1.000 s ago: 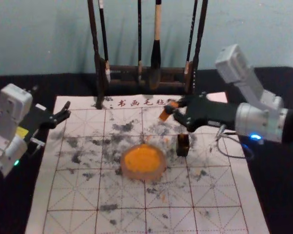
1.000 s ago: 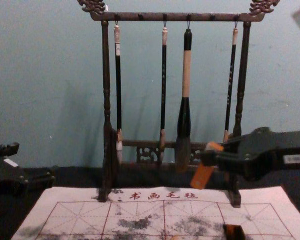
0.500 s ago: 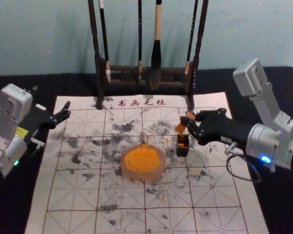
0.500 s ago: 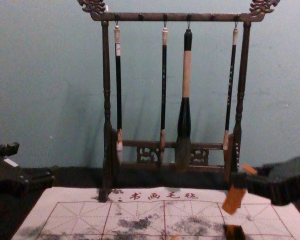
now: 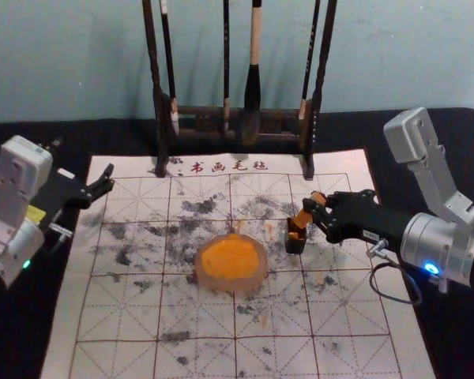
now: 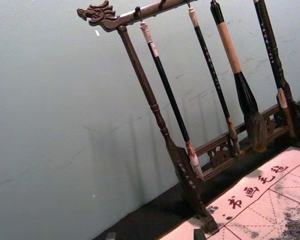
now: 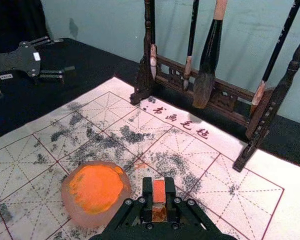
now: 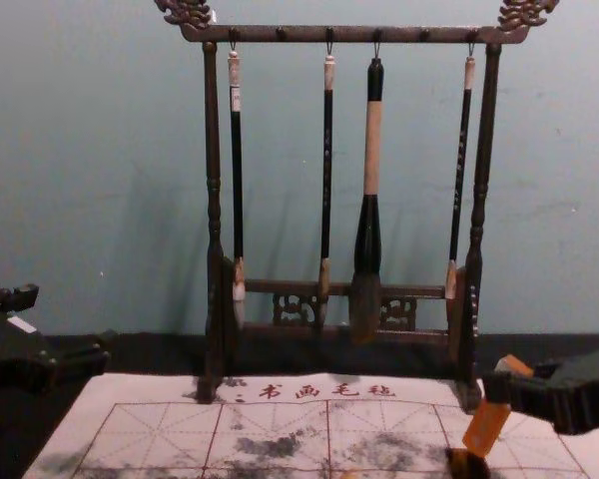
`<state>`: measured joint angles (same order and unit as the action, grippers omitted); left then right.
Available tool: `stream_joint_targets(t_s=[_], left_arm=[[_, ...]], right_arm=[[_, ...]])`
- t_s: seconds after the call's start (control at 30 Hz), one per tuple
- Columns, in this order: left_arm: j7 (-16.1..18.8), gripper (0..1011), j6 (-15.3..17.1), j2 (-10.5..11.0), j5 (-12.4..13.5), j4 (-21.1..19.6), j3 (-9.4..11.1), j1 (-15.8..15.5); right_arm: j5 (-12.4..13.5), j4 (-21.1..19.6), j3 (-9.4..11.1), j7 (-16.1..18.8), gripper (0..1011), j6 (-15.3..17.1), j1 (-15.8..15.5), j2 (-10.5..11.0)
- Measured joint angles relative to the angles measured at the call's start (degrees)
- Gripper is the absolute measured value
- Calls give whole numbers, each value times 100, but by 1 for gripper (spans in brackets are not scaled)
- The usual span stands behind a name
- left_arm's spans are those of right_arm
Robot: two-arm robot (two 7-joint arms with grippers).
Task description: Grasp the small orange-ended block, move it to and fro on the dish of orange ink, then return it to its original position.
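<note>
Head view, right end effector (image 5: 316,206) pinching the tilting orange block (image 5: 302,218) between its jaws, at two o'clock from the ink dish (image 5: 258,278), the block's lower end leaning at the dark holder's (image 5: 295,245) mouth, left end effector (image 5: 109,178) idling at ten o'clock, jaws spread.

The right hand (image 5: 317,212) covers part of the orange rectangular block (image 5: 304,217); whether its lower end is inside the small black open-topped box (image 5: 295,244) just below the hand, I can't tell. The chest view's bottom edge cuts that box off. Beyond the hand, the dark wooden rack (image 5: 199,113) loses its top to the head view's edge; lettering on a slim black-handled brush (image 8: 461,150) is too small to read.
</note>
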<state>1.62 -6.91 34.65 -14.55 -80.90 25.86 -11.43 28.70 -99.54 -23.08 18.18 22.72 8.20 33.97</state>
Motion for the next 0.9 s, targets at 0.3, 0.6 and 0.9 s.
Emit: stream_joint_targets(t_s=[0.3,0.6,0.9], left_arm=[[0,1001,0,0,0,0,0,0],[0,1001,0,0,0,0,0,0],[0,1001,0,0,0,0,0,0]], right_arm=[[-68,101,26,0,123,66,24,-97],[-101,142,49,20,122,100,-2,-154],[-138,223,57,-23,123,100,2,-277]])
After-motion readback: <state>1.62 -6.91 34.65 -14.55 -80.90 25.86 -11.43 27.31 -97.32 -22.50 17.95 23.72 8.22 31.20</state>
